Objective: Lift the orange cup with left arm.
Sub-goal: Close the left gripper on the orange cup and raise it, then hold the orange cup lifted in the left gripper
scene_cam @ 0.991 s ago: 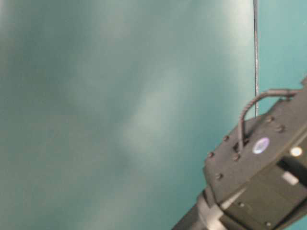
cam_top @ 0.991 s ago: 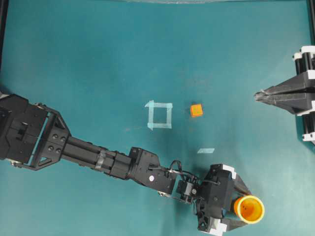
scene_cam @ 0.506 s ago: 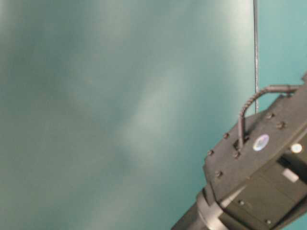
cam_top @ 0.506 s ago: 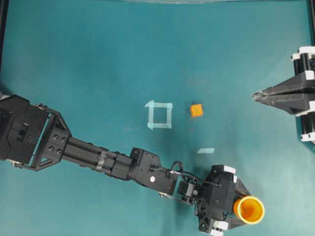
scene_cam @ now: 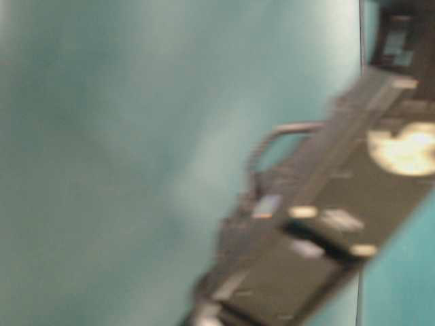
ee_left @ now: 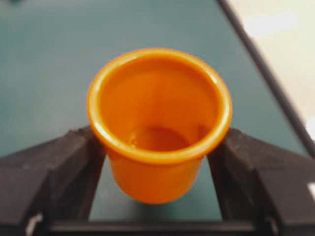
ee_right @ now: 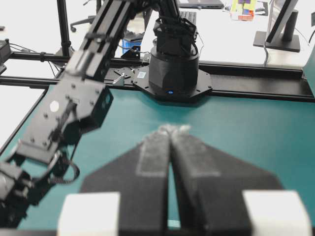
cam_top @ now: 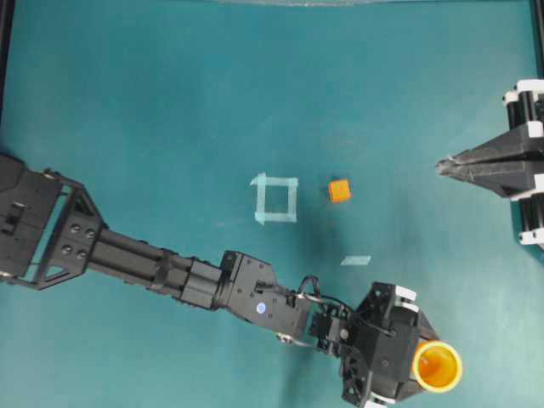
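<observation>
The orange cup (cam_top: 437,366) is held upright between the fingers of my left gripper (cam_top: 429,367) at the front right of the overhead view. In the left wrist view the cup (ee_left: 157,123) sits clamped between both black fingers (ee_left: 54,172), its base above the teal table with a shadow under it. The left arm (cam_top: 170,276) stretches in from the left edge. My right gripper (cam_top: 444,165) is shut and empty at the right edge, far from the cup; its tips (ee_right: 171,129) meet in the right wrist view.
A small orange cube (cam_top: 339,190) lies near the middle, beside a square of pale tape (cam_top: 274,199). A tape strip (cam_top: 355,260) lies in front of the cube. The table-level view shows only the blurred left arm (scene_cam: 319,224).
The left gripper with the cup has shifted slightly toward the front and looks larger from above. In the table-level view the arm has moved left, farther into view, and blurred. The right gripper has not moved.
</observation>
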